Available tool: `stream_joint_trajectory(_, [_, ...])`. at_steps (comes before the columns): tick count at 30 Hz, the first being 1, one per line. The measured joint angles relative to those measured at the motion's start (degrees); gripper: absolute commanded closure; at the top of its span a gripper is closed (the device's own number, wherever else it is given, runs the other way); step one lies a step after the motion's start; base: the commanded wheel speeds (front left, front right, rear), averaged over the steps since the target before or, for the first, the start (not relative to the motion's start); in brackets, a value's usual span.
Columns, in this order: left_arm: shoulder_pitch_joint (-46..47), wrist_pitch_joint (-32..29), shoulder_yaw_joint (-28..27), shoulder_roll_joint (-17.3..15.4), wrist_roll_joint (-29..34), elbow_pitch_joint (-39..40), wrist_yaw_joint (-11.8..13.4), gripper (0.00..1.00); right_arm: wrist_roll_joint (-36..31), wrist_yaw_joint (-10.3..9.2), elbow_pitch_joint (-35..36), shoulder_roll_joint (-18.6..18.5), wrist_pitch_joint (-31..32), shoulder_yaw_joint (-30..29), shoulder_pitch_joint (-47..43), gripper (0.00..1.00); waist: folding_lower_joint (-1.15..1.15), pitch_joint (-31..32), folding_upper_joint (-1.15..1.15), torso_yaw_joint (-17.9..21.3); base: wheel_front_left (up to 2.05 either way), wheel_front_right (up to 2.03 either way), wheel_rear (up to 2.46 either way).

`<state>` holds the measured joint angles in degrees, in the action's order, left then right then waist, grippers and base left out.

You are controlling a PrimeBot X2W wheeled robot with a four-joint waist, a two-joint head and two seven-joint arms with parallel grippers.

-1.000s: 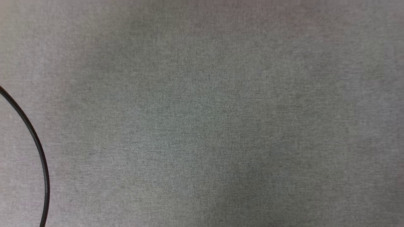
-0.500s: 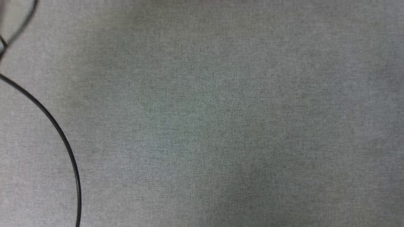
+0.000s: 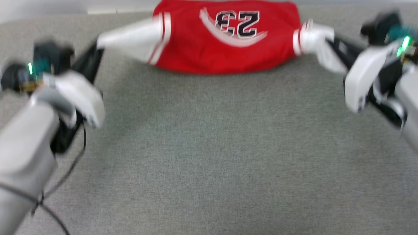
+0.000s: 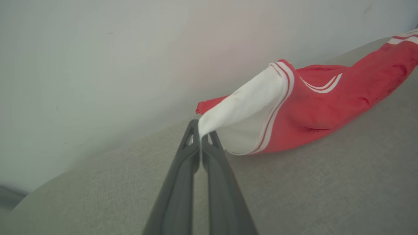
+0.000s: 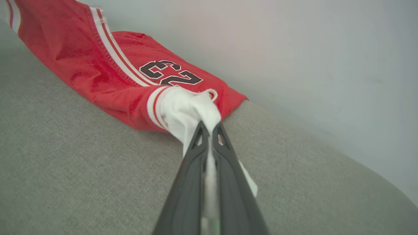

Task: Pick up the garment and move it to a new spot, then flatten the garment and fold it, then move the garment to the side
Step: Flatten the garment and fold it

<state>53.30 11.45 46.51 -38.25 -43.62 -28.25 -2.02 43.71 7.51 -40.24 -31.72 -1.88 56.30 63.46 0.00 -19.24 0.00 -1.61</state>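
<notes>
Swinging upward since earlier, the head camera is now showing the garment (image 3: 225,52) stretching crosswise between left gripper (image 3: 97,49) and right gripper (image 3: 329,41), each clamping one end

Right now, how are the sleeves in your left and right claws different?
The left sleeve is stretched long and smooth; the right sleeve is scrunched up. The left claw pinches only its sleeve's tip; the right claw has cloth running down through it. Both sleeves are white with striped trim.
</notes>
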Motion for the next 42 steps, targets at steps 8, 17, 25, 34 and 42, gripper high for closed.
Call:
stream_joint_trajectory(8, [-21.6,0.1,0.9,-5.3,-5.2,11.9,8.6,1.00,4.1,0.01,4.4,-4.1,-2.2,3.7,-14.1,1.00,0.00,6.2,0.00,0.9,0.00,0.00,0.00])
stream_joint_trajectory(17, [-38.9,0.4,1.4,-9.7,-10.5,20.0,16.7,1.00,7.2,0.01,8.1,-8.2,-3.2,4.6,-30.2,1.00,-0.01,12.9,0.00,1.3,0.00,0.00,0.00])
stream_joint_trajectory(25, [-51.9,1.8,1.3,-12.2,-14.6,26.1,22.3,1.00,8.1,0.01,12.5,-11.4,-3.4,2.6,-43.6,1.00,-0.02,17.4,0.00,1.8,0.00,0.00,0.00])
stream_joint_trajectory(34, [-60.4,2.9,-0.2,-13.5,-15.9,32.8,27.1,1.00,7.3,0.02,18.1,-13.1,0.7,-2.4,-52.1,0.89,-0.02,18.8,0.00,2.3,0.00,0.00,0.00])
stream_joint_trajectory(42, [-58.8,2.9,-0.1,-13.4,-13.5,35.7,28.6,1.00,3.5,0.01,24.4,-15.5,4.8,-13.9,-49.8,0.00,-0.01,18.5,0.00,2.1,0.00,0.00,0.00])
